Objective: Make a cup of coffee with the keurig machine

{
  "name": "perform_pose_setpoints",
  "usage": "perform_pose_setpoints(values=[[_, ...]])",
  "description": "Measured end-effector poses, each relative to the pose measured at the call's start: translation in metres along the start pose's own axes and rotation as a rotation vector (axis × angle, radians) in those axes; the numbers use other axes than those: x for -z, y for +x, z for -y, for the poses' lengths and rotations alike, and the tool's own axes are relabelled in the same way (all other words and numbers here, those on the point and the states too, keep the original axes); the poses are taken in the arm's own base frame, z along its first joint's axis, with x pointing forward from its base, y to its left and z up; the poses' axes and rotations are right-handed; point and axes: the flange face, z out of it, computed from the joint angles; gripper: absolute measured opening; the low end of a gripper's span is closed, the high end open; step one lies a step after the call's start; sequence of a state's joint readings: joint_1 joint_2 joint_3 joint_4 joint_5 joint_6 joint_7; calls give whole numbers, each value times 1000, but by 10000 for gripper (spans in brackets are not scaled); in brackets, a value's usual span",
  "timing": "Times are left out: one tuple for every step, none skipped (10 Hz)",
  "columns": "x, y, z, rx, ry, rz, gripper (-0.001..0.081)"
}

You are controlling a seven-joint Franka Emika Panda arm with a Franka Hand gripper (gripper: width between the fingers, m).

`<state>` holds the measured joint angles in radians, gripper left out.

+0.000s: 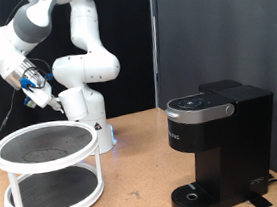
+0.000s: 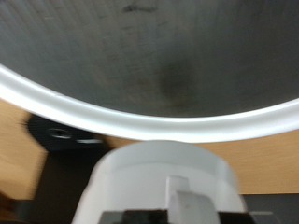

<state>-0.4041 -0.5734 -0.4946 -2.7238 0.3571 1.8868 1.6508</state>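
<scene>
Gripper (image 1: 39, 95) hangs above the white two-tier rack (image 1: 49, 169), well apart from the coffee machine (image 1: 220, 149) at exterior view's right; it holds a white cup. White cup visible; machine's lid down.

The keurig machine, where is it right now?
The keurig machine stands on the table at the exterior view's right, apart from the white two-tier rack at the left.
</scene>
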Motion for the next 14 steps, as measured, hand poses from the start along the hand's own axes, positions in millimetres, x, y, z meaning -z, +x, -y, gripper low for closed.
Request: perform_pose_setpoints(values=[[-11, -13, 1, -62, 41, 41, 8], [-21, -26, 1, -108, 67, 69, 8], [-29, -41, 0, -139, 88, 87, 8], [-36, -54, -2, -154, 106, 88, 8], [-44, -68, -5, -160, 119, 78, 8], [-53, -80, -8, -161, 127, 55, 8], [-62, -91, -11, -160, 131, 34, 8], [-72, -102, -14, -165, 143, 21, 8], [-82, -113, -16, -161, 160, 21, 8], [-90, -118, -14, -159, 176, 20, 8], [-90, -118, -14, -160, 173, 20, 8], [-90, -117, -16, -157, 141, 6, 8], [-89, -118, -16, -165, 133, 5, 8], [-91, -120, -16, -180, 140, -14, 8]])
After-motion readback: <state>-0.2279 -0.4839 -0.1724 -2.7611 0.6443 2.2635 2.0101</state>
